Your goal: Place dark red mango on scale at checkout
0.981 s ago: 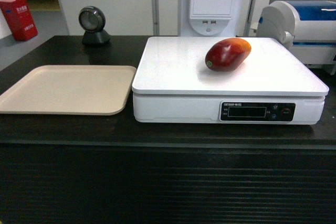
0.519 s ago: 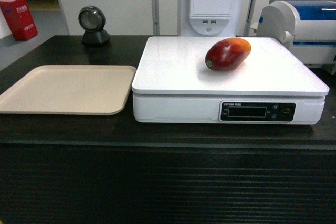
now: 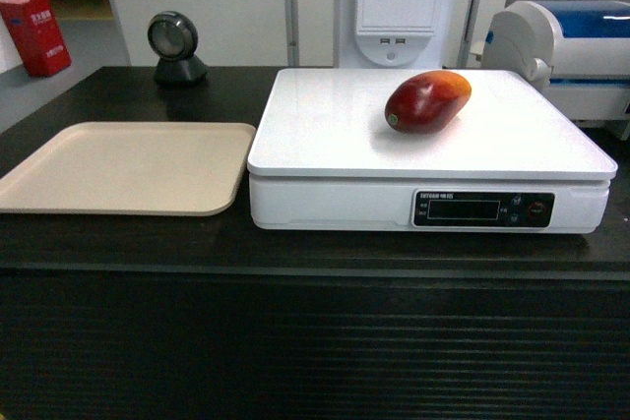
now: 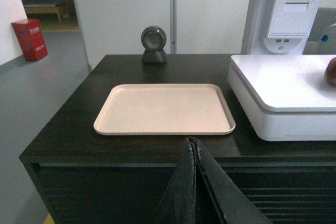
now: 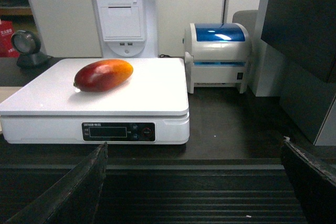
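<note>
The dark red mango (image 3: 427,101) lies on its side on the white scale (image 3: 325,135), right of the platform's middle, its orange end pointing back right. In the right wrist view the mango (image 5: 103,75) rests on the scale (image 5: 152,90) with nothing touching it. The scale stands on the black checkout (image 3: 315,331). My left gripper (image 4: 192,142) is shut with nothing in it, low in front of the counter's ribbed panel. My right gripper (image 5: 194,153) is open and empty, also in front of the counter, well back from the scale. Neither gripper shows in the head view.
A beige tray (image 3: 128,166) lies left of the scale. A round black scanner (image 3: 175,46) stands at the back left. A white-and-blue printer (image 3: 566,46) sits at the back right, and a white terminal (image 3: 399,2) rises behind the scale. A red box (image 3: 35,34) stands on the floor, far left.
</note>
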`<state>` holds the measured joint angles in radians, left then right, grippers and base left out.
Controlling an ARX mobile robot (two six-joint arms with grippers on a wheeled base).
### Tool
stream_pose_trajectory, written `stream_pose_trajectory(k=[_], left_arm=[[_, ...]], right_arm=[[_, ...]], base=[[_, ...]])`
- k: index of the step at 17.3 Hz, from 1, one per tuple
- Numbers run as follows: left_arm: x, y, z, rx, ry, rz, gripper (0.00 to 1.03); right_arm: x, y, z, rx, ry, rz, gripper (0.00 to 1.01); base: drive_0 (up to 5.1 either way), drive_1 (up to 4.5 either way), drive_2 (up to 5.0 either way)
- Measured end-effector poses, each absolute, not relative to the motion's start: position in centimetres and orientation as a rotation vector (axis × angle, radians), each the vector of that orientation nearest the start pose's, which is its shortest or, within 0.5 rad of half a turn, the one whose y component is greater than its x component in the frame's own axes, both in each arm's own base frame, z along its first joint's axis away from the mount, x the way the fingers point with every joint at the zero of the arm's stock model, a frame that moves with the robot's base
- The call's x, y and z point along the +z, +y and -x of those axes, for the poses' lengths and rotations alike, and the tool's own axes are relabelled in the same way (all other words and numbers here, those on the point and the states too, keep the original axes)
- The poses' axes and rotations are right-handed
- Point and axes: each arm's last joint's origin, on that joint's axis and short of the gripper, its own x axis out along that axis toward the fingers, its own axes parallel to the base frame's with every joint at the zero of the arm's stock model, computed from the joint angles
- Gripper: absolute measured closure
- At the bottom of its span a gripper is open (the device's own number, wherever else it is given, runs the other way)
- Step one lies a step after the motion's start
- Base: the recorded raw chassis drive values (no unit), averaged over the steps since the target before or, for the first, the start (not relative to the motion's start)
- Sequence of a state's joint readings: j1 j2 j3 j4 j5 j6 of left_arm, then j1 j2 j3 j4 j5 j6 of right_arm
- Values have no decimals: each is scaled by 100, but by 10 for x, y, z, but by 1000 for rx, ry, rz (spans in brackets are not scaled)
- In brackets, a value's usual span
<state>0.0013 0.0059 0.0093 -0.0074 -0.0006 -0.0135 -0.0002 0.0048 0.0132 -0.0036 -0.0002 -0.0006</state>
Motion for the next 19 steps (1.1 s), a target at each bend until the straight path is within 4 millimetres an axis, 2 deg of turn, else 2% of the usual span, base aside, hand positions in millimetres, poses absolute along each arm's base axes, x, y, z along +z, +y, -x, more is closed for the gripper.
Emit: stream_pose_trajectory(k=[4, 5, 11, 13, 14, 19], left_arm=[[166, 0, -97, 2, -2, 14, 101], [166, 0, -97, 2, -2, 14, 94], [166, 0, -97, 2, -2, 14, 23], [166, 0, -97, 2, -2, 12, 3], [166, 0, -97, 2, -2, 12, 6], [166, 0, -97, 2, -2, 12, 5]], right_arm=[[167, 0, -97, 0, -5, 1, 3], [167, 0, -97, 0, -5, 1, 3], [167, 0, -97, 0, -5, 1, 3], [167, 0, -97, 0, -4, 1, 3], [167, 0, -97, 0, -5, 1, 3], [167, 0, -97, 0, -4, 1, 3]], base=[[0, 0, 0], [0, 0, 0], [0, 0, 0], [0, 0, 0], [0, 0, 0], [0, 0, 0]])
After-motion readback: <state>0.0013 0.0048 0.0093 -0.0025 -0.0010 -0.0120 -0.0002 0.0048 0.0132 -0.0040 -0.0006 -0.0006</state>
